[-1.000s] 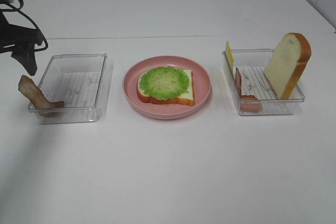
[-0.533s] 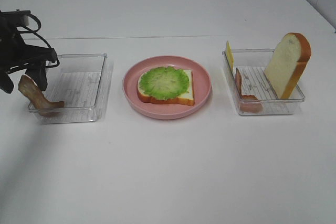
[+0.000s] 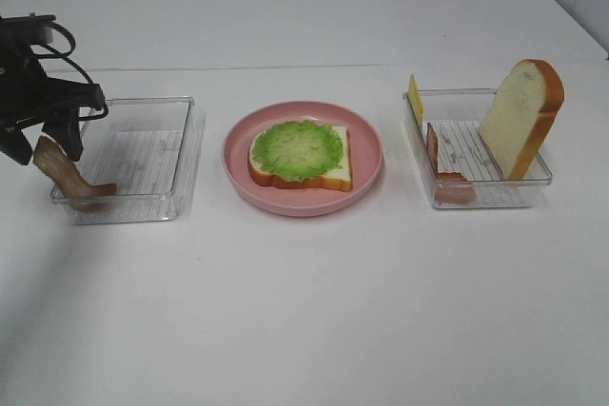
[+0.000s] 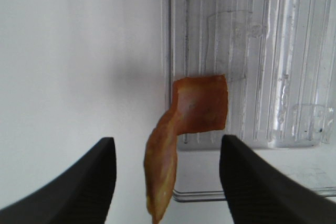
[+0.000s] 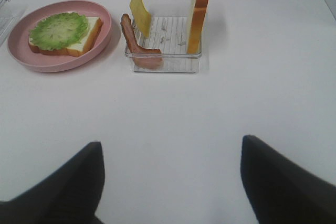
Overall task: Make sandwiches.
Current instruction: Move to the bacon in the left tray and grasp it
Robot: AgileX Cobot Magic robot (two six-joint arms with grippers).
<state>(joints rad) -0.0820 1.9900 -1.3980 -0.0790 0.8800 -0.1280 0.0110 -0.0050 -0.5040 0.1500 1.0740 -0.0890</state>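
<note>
— What do you have listed on the white bench point(image 3: 314, 311)?
— Item one: round pink plate point(image 3: 236, 154), centre. Items two and three: your clear rectangular trays, left tray point(image 3: 143, 154) and right tray point(image 3: 466, 151), flanking the plate, each apart from it.

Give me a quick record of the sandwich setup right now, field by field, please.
plate: base bread slice topped with lettuce
left tray: draped bacon strip hanging over its outer edge
right tray: upright bread slice, cheese slice, second bacon strip
left hand: open, fingers either side of the draped bacon strip
right hand: open, holding nothing
</note>
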